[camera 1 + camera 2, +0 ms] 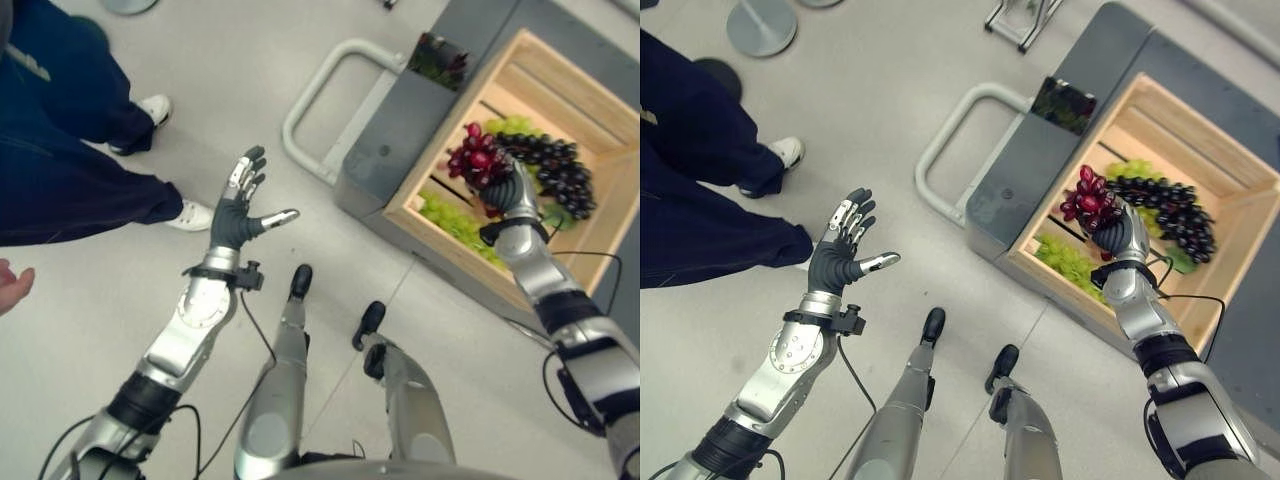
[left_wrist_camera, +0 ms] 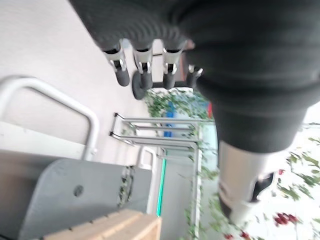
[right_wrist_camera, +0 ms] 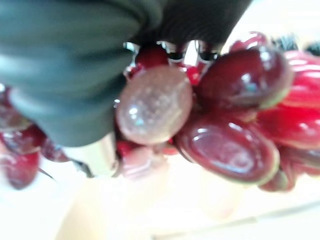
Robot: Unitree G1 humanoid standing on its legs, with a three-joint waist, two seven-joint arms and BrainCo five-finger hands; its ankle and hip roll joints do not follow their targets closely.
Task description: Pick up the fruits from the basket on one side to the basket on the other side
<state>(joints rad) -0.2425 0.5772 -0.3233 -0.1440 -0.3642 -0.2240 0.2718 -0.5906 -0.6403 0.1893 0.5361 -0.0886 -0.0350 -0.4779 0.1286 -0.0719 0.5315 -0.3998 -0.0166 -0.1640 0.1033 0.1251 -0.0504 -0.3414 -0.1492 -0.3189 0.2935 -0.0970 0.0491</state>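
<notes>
My right hand [image 1: 516, 197] is shut on a bunch of red grapes [image 1: 475, 160] and holds it above the wooden crate [image 1: 560, 75] on the right. Up close the red grapes [image 3: 225, 120] press against that hand's palm. Inside the crate lie a bunch of dark purple grapes [image 1: 560, 170], a bunch of green grapes [image 1: 455, 222] near the front wall, and another green bunch [image 1: 510, 126] behind. My left hand [image 1: 238, 205] hovers over the floor at the left, open with fingers spread and nothing in it.
The crate rests on a grey cart [image 1: 400, 130] with a pale tubular handle [image 1: 325, 95]. A person in dark trousers and white shoes [image 1: 150, 108] stands at the left; a person's hand [image 1: 12, 285] shows at the left edge. A round metal base [image 1: 760, 25] lies on the floor.
</notes>
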